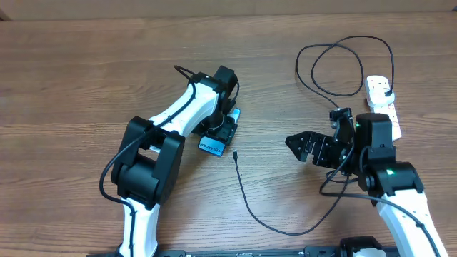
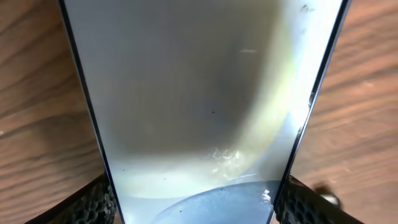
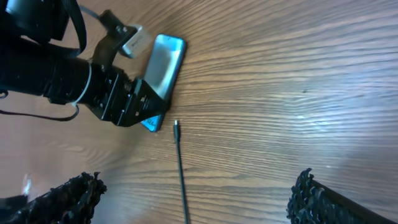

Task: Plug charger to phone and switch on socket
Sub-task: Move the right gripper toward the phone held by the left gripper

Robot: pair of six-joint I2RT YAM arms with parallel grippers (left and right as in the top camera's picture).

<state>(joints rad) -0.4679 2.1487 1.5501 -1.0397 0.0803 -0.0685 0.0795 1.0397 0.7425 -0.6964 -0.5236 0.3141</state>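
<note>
The phone (image 1: 209,146) lies flat on the wooden table left of centre, its blue-teal screen facing up. My left gripper (image 1: 219,134) straddles it. In the left wrist view the phone (image 2: 199,93) fills the gap, and both fingers (image 2: 93,202) press against its long edges. The charger is a thin black cable whose plug tip (image 1: 235,154) lies just right of the phone, apart from it. The cable (image 1: 343,64) loops to the white socket (image 1: 380,100) at the far right. My right gripper (image 1: 296,143) hovers open over the cable (image 3: 181,180), holding nothing.
The charger cable (image 1: 271,225) curves along the front of the table and passes under my right arm (image 1: 389,175). The socket's end sits beside that arm's wrist. Bare wood stretches across the far left and back of the table (image 1: 71,71).
</note>
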